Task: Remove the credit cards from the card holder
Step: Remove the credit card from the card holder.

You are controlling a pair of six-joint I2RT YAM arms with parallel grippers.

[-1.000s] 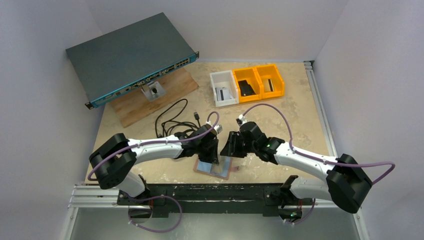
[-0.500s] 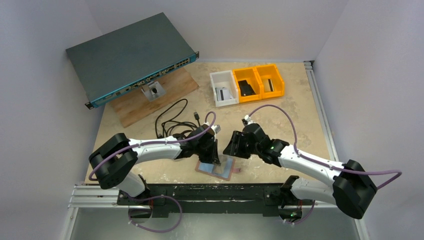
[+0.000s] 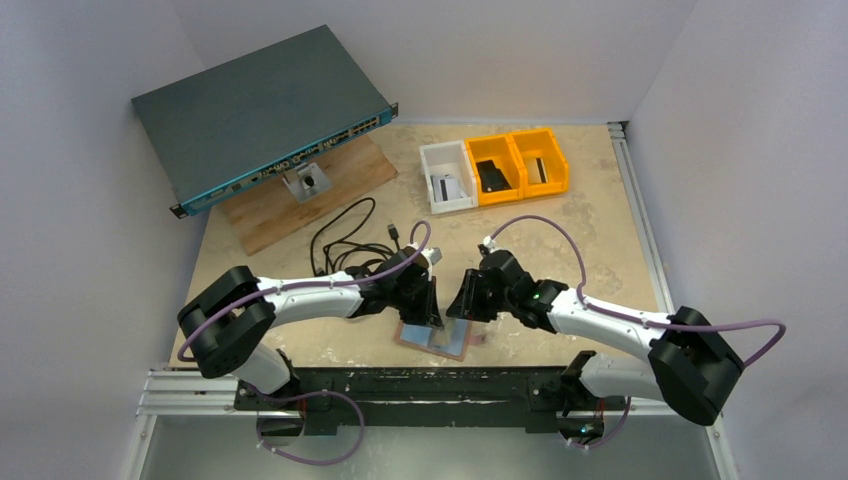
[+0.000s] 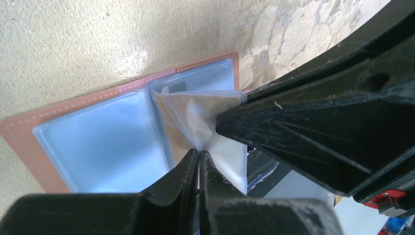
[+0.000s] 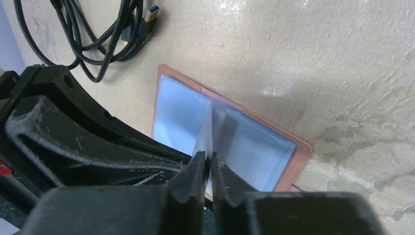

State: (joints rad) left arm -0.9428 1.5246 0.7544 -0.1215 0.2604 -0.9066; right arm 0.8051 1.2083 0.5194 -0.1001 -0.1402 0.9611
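No text, label or number can be read anywhere.

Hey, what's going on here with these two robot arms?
Both arms work on an open card holder lying flat at the table's near edge. The left gripper has its jaws shut on a clear pocket leaf, holding it up. The right gripper pinches that leaf's edge. Cards already lie in the bins at the back.

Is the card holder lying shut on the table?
No, the card holder lies spread open on the table, its clear pockets facing up.
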